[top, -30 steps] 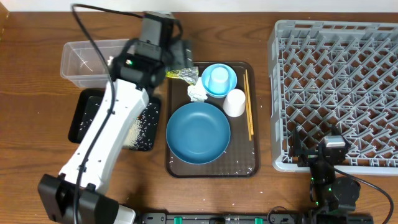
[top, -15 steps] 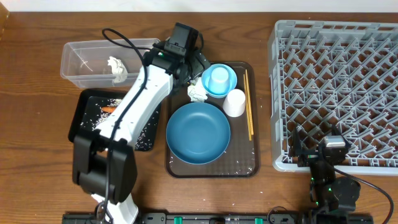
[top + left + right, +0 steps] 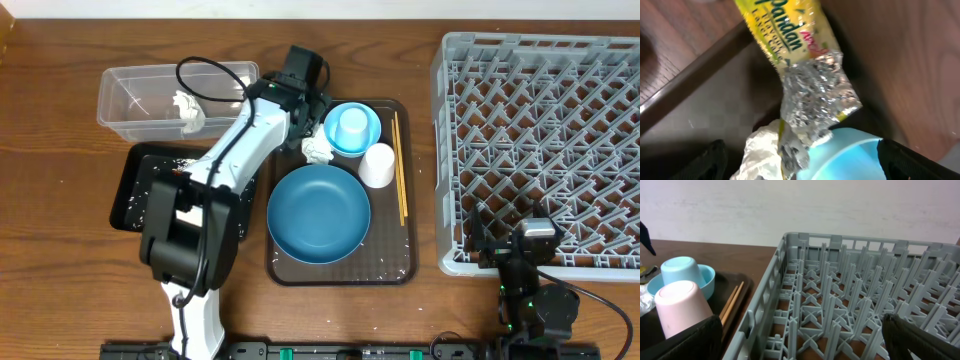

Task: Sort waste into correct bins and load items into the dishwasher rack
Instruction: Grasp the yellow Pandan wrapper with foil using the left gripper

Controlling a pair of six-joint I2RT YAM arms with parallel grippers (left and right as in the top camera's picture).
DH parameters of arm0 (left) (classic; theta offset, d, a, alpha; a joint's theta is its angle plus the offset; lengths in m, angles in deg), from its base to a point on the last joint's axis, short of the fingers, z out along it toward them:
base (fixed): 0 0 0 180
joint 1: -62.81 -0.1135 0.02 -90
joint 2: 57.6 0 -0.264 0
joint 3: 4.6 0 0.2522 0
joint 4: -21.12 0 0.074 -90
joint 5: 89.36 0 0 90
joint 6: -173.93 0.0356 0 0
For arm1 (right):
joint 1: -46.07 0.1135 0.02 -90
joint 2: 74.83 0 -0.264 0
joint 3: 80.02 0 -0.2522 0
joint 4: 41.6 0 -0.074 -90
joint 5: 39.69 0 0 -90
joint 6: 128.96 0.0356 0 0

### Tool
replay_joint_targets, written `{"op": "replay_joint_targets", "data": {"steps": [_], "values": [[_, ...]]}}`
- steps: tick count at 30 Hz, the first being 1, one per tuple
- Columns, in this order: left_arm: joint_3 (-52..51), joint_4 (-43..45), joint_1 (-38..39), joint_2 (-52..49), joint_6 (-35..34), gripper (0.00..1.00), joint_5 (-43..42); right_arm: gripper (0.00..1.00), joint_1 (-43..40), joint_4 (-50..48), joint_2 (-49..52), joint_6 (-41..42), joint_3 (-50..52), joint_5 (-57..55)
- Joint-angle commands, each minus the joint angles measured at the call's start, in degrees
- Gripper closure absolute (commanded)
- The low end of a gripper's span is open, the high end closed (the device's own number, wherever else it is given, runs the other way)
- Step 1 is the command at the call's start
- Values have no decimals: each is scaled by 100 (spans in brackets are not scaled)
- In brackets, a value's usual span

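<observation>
Left gripper [image 3: 812, 162]: jaws wide apart. Just ahead is yellow-green wrapper [image 3: 795, 60], printed plastic with crinkled silver foil end, lying across brown tray [image 3: 695, 120] rim. Foil meets crumpled white tissue [image 3: 762, 150] and light-blue bowl [image 3: 850, 150]. Overhead: arm covers wrapper. Right gripper [image 3: 805, 345]: jaws apart, facing grey lattice rack [image 3: 850, 305].

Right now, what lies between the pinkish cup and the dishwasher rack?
Overhead, only the chopsticks lie between the cup and the rack, on the brown tray.

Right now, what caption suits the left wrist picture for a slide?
Open fingers hover over a yellow-green wrapper at the edge of the brown tray, beside a crumpled tissue and a light-blue bowl.
</observation>
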Motion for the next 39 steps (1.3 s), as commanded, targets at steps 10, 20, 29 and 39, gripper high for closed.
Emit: {"op": "replay_joint_targets", "data": {"steps": [10, 20, 29, 39], "values": [[13, 50, -26, -221, -210, 32, 94, 1, 114, 24, -9, -46, 7, -15], [11, 9, -24, -221, -210, 52, 92, 1, 114, 24, -9, -46, 7, -15], [-7, -37, -20, -348, -205, 57, 90, 1, 114, 24, -9, -46, 7, -15], [9, 37, 22, -219, 356, 93, 48, 1, 114, 22, -9, -46, 7, -15]]}}
